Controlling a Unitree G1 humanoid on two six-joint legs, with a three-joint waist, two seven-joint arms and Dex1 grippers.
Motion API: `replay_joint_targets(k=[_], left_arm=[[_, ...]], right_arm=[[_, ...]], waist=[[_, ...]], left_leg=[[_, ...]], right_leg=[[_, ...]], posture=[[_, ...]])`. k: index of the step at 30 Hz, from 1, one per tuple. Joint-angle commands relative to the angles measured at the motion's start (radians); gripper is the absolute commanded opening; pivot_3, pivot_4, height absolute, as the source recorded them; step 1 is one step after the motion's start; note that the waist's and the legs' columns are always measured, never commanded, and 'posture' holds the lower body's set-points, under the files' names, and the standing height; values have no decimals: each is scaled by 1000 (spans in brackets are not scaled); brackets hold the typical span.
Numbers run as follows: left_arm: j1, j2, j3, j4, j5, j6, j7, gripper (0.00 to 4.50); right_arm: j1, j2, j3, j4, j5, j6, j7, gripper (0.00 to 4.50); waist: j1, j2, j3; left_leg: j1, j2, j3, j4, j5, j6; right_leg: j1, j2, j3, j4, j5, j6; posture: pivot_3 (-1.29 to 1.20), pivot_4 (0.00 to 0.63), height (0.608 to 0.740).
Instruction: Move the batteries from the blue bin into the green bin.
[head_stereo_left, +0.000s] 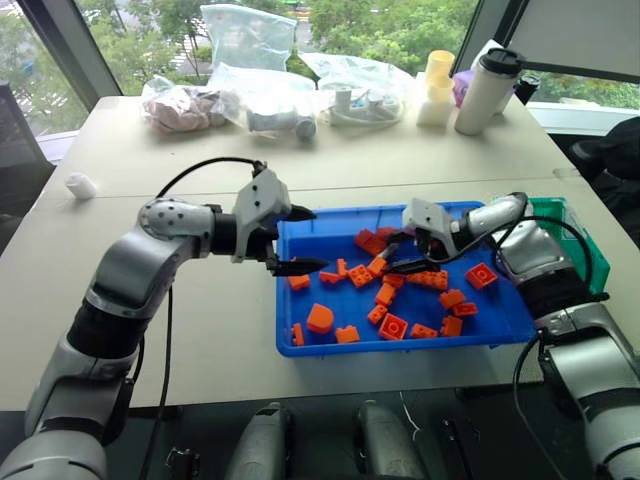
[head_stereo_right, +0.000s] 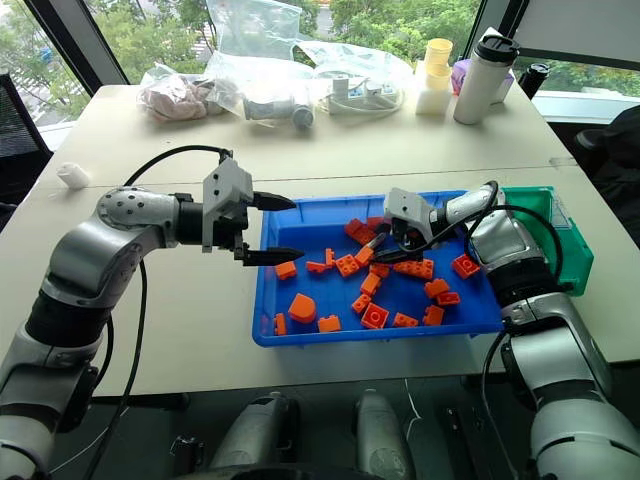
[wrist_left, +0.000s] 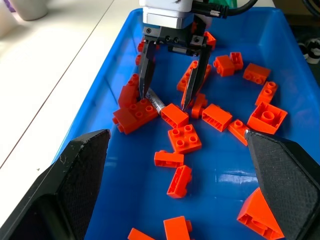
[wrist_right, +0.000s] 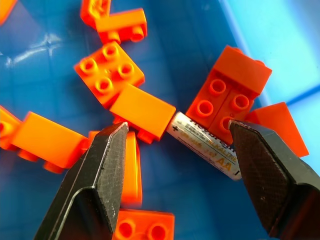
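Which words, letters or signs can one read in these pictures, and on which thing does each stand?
"AA": on the battery, near its end.
"+": on the battery, at its other end.
Smaller print along the battery: too blurred to read.
Bricks, blue bin, green bin: no text visible.

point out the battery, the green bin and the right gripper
battery (wrist_right: 205, 143): right wrist view, on its labelled side.
green bin (head_stereo_left: 578, 238): left eye view, on its far rim.
right gripper (wrist_left: 167, 100): left wrist view, midway between its fingertips.
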Motion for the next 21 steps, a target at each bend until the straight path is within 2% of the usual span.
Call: replay_joint_targets(k=[1, 2, 3, 4, 9, 13, 19, 20, 21], left_arm=[[4, 12, 13, -43, 2, 5, 12, 4500], [7, 14, 14, -48, 1, 7, 14, 4500], [9, 16, 15, -52, -1, 9, 15, 4500], [12, 19, 17, -56, -2, 11, 17, 4500], [14, 21, 18, -62, -4, 18, 22, 4500], [7, 17, 13, -56, 1, 14, 21, 4500], [1, 14, 9, -47, 5, 8, 18, 4500], [1, 14, 9, -46, 5, 7, 18, 4500], [0, 14, 8, -45, 5, 7, 17, 4500]], right_arm=[[-23, 12, 22, 76, -41, -57, 19, 3287], [-27, 15, 23, 90, -47, -66, 23, 3287], [-30, 16, 22, 100, -51, -73, 27, 2782], [-33, 17, 21, 110, -54, -81, 30, 2548], [-43, 22, 13, 130, -59, -91, 35, 187], [-32, 16, 1, 111, -51, -69, 40, 82], [-16, 13, -84, 9, 38, 63, 35, 82], [-18, 11, -102, -3, 53, 83, 31, 579], [-19, 6, -115, -15, 65, 103, 28, 802]], waist=[[-1, 0, 0], [-1, 0, 0], [-1, 0, 0], [-1, 0, 0], [-1, 0, 0], [-1, 0, 0], [0, 0, 0], [0, 0, 0], [0, 0, 0]], left_leg=[[0, 0, 0, 0, 0, 0], [0, 0, 0, 0, 0, 0], [0, 0, 0, 0, 0, 0], [0, 0, 0, 0, 0, 0], [0, 0, 0, 0, 0, 0], [0, 0, 0, 0, 0, 0], [0, 0, 0, 0, 0, 0], [0, 0, 0, 0, 0, 0], [0, 0, 0, 0, 0, 0]], right_leg=[[0, 0, 0, 0, 0, 0], [0, 0, 0, 0, 0, 0], [0, 0, 0, 0, 0, 0], [0, 0, 0, 0, 0, 0], [0, 0, 0, 0, 0, 0], [0, 0, 0, 0, 0, 0], [0, 0, 0, 0, 0, 0], [0, 0, 0, 0, 0, 0], [0, 0, 0, 0, 0, 0]], posture=[[0, 150, 740], [0, 150, 740], [0, 150, 740], [0, 150, 740], [0, 150, 740], [0, 150, 740], [0, 150, 740], [0, 150, 740], [0, 150, 740]])
